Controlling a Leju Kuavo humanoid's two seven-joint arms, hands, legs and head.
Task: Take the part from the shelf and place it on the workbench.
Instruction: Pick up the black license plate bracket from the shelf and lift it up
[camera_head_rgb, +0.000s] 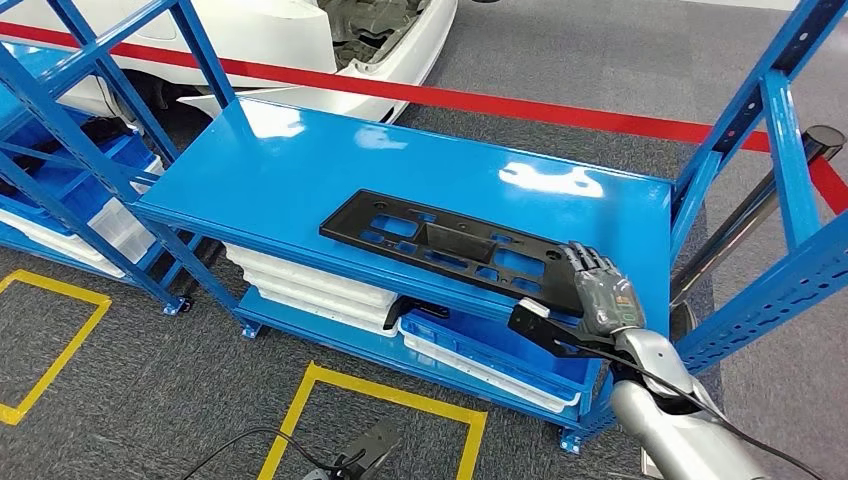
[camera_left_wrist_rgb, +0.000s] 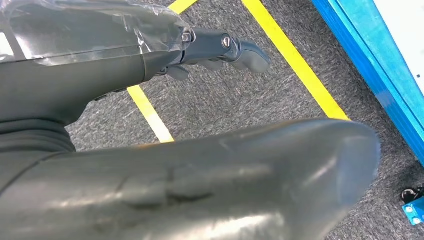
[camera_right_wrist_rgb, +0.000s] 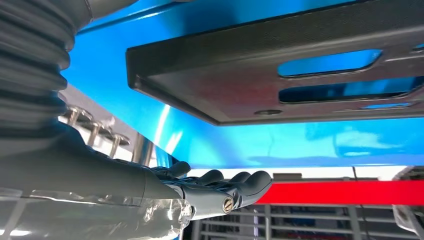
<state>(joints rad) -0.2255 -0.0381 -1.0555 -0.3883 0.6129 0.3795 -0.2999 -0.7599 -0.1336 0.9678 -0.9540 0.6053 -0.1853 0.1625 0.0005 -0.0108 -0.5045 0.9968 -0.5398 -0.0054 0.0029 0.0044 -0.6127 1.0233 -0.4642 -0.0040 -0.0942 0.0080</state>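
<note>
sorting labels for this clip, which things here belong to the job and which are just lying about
Job:
black part
blue shelf
right hand, at the part's end

Lying about:
white trays
blue bins
white car
red barrier belt

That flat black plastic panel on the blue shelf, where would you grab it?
Probably at the near right end, coming from the shelf's front right. The black panel lies flat on the blue shelf with that end reaching the front edge, where the right hand already is. Being thin and flat, it suits a pinch across the edge; its cut-outs also offer holds.
</note>
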